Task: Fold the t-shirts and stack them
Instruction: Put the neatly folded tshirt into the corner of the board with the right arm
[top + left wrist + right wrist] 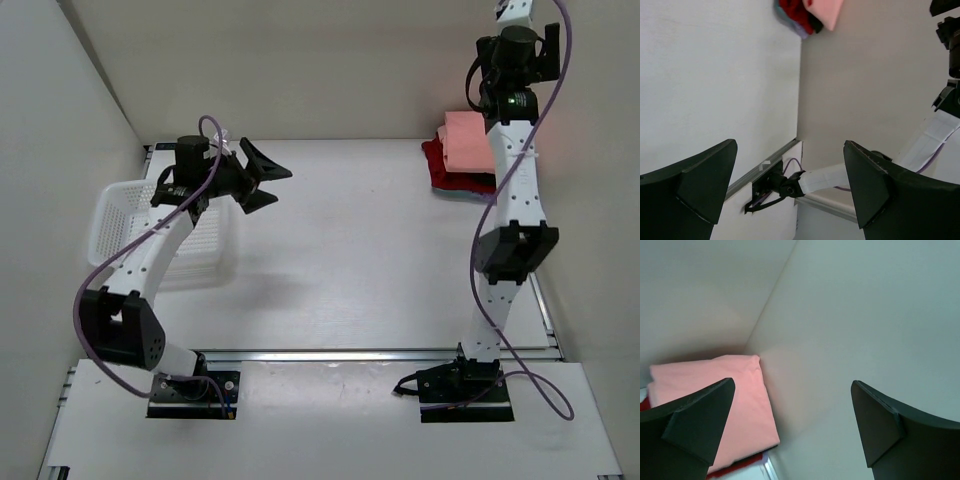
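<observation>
Top external view, read from the left, showed a white lattice basket (pixel 110 205) at the left edge of the counter (pixel 350 250). Just beside it the left tool (pixel 283 186) hung above the bare surface, jaws spread wide and nothing between them.

Far to the right, in the back corner of the counter, lay the stack (pixel 462 160). A salmon-pink t-shirt (pixel 465 140) was on top, folded to a neat rectangle with flat faces and one crisp, squared corner. A red t-shirt (pixel 437 160) jutted out beneath it on the left and near sides, with a darker layer showing below that I could not tell apart.

The right tool (pixel 792 385) was raised over that corner. Its wrist view showed both fingers wide apart and empty, with the pink cloth below them and not touching either one.

The step in hand seemed to be clearing away from the finished stack. Doing it well called for a straight lift with the jaws kept wide, so that no fingertip caught the top fold or dragged it off the red layer. The arm should swing back toward the middle only once it was well above the cloth. The soft pile looked likely to slide if nudged sideways.
</observation>
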Robot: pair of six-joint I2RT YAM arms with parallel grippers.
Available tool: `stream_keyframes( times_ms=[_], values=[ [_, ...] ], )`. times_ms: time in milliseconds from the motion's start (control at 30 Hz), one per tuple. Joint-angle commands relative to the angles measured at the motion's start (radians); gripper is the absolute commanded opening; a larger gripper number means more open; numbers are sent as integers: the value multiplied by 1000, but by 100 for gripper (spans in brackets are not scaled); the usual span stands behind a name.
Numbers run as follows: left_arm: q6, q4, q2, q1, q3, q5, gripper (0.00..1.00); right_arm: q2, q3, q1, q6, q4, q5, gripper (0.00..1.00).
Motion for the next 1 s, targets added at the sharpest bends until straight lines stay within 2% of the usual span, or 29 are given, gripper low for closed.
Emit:
stream_keyframes(
  times_ms=[0,100,200,300,400,500,567,700,833,933,967],
  values=[
    [-38,151,-89,-3,-25,108,98,-217,-140,55,67,-41,84,99],
    [-60,187,-112,-8,-65,119,99,-399,-330,106,136,-72,58,99],
    [-72,225,-135,21,-106,126,99,-564,-714,198,84,-34,98,100],
    [-71,247,-152,67,-117,131,99,-704,-1018,295,0,49,158,99],
    [-55,242,-145,81,-105,120,99,-805,-1226,375,-41,146,175,99],
    [-38,231,-122,86,-91,117,98,-883,-1279,356,153,94,71,99],
    [-35,224,-122,83,-77,114,98,-922,-1311,332,211,80,19,99],
    [-25,211,-112,86,-71,103,99,-1003,-1407,313,218,170,-55,99],
    [4,173,-112,84,-56,96,99,-1006,-1403,243,267,168,-138,100],
    [148,-60,-79,69,64,28,99,-1000,-1418,237,274,184,-146,99],
    [188,-85,-73,68,98,-2,99,-1003,-1421,240,281,189,-155,99]
  ],
)
